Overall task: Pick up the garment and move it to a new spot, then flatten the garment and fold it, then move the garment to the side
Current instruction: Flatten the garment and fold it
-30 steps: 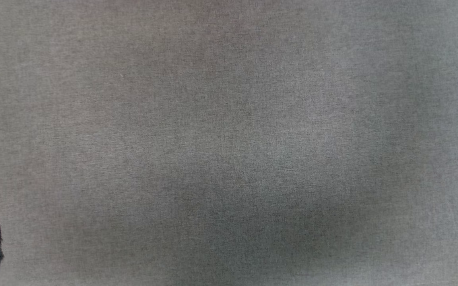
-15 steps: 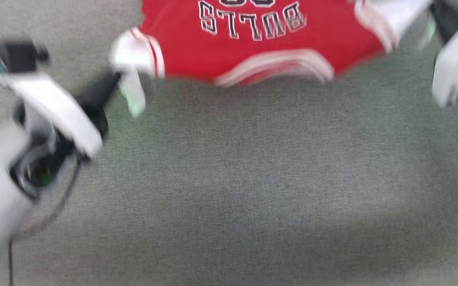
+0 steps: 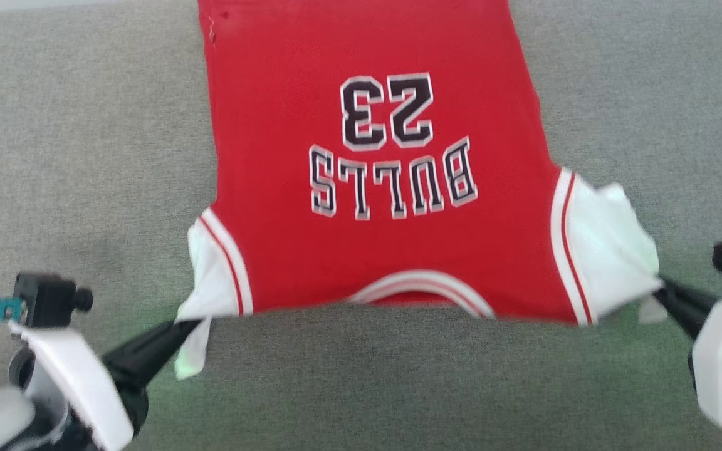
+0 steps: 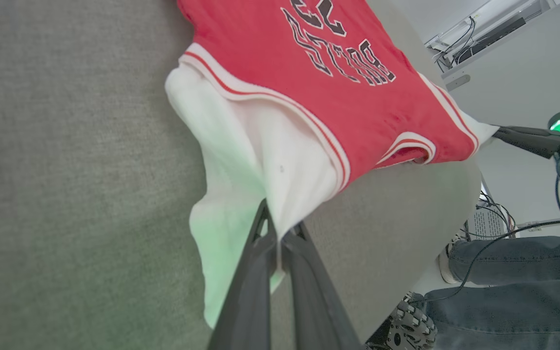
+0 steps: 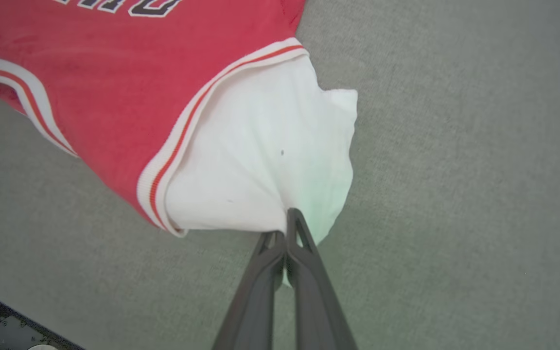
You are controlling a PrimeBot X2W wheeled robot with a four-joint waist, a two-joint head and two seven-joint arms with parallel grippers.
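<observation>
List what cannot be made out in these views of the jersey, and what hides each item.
- Head view: hem of the garment, cut off by the top edge.
- Head view: its underside, lying against the grey surface.
- Right wrist view: the lettering, cut by the top edge.
- Wrist views: fabric pinched inside the left gripper and right gripper, covered by their fingers.
- Left wrist view: the person beyond the legs, cut by the edge.

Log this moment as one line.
left end effector: shut on garment sleeve | right end effector: shut on other sleeve | garment: stretched between both, print up
</observation>
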